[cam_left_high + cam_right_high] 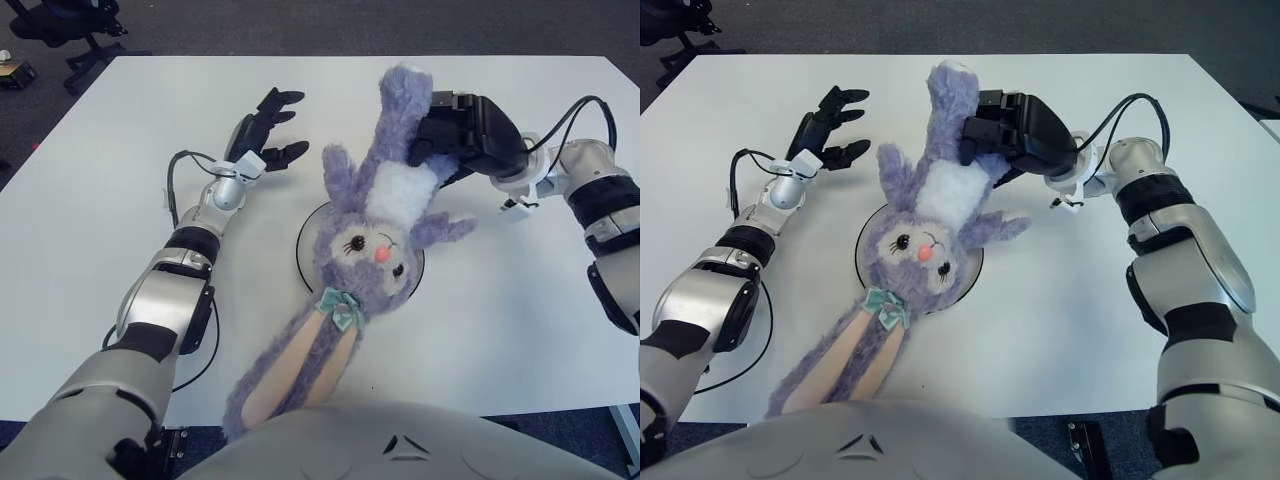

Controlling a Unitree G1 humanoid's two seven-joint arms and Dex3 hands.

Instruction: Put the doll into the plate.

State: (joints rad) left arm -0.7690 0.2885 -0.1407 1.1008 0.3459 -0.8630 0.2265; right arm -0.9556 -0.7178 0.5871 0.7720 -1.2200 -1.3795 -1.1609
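Note:
A purple plush rabbit doll (pixel 375 230) with long ears hangs head down over the white plate (pixel 307 243) at the table's middle. Its head covers most of the plate, and its long ears (pixel 300 360) trail toward the near table edge. My right hand (pixel 455 135) is shut on the doll's legs at the upper right, holding that end up. My left hand (pixel 265 125) shows left of the doll, fingers spread, holding nothing. In the right eye view the doll (pixel 930 225) and right hand (pixel 1015 130) appear the same way.
The white table (pixel 90 200) runs wide on both sides of the plate. A black office chair (pixel 70 25) stands on the floor beyond the far left corner. Cables (pixel 175 185) loop off both forearms.

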